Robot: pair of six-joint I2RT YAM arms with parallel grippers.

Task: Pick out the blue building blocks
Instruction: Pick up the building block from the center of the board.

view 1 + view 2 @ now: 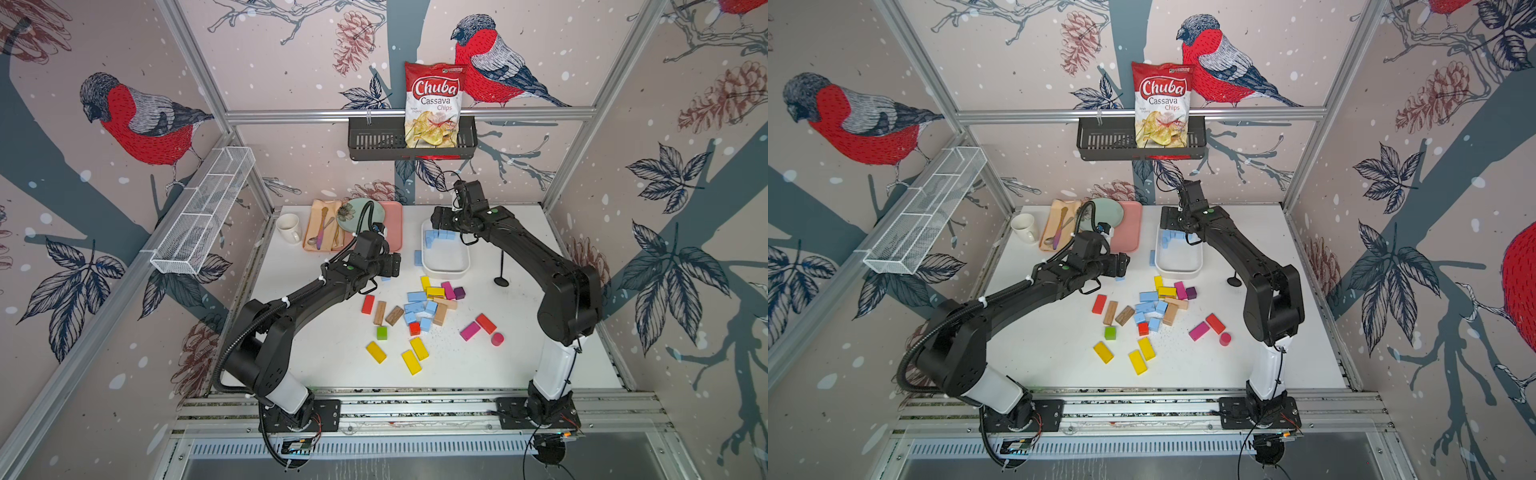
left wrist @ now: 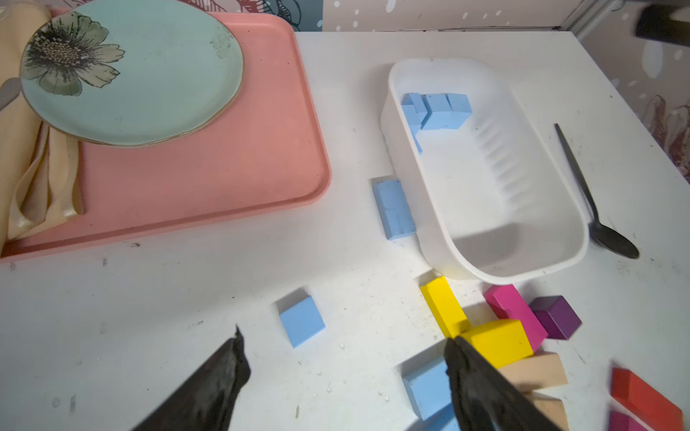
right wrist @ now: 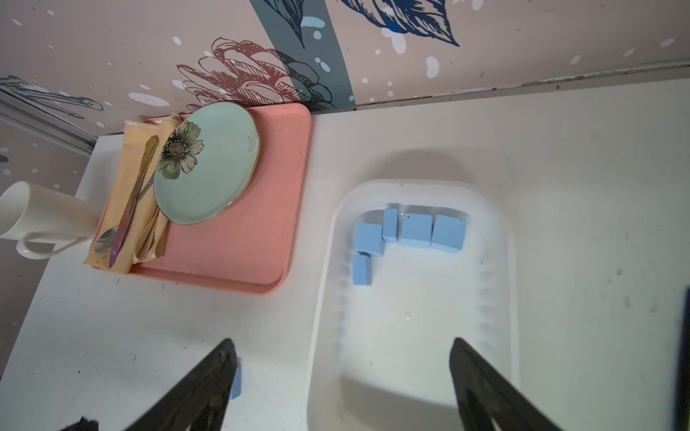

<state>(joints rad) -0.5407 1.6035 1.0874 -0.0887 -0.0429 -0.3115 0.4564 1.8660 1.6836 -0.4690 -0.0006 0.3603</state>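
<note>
The blue building blocks point(image 3: 416, 229) are sky blue, the tub point(image 3: 410, 336) white, the tray point(image 3: 261, 224) salmon pink, the plate point(image 3: 216, 175) mint green with a grey-green flower print, the napkin point(image 3: 130, 149) pale yellow, the spoon point(image 2: 616, 244) black

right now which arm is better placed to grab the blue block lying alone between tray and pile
Left. The left gripper hovers open beside that blue block; the right gripper is open over the white bin, farther off.

Top pair: high at front, far, tilted down over whole table point(image 1: 324, 374). Wrist cams: close, low, facing back wall; shared: white bin point(image 2: 485, 224), blue building blocks point(image 3: 416, 229), pink tray point(image 2: 224, 168).
</note>
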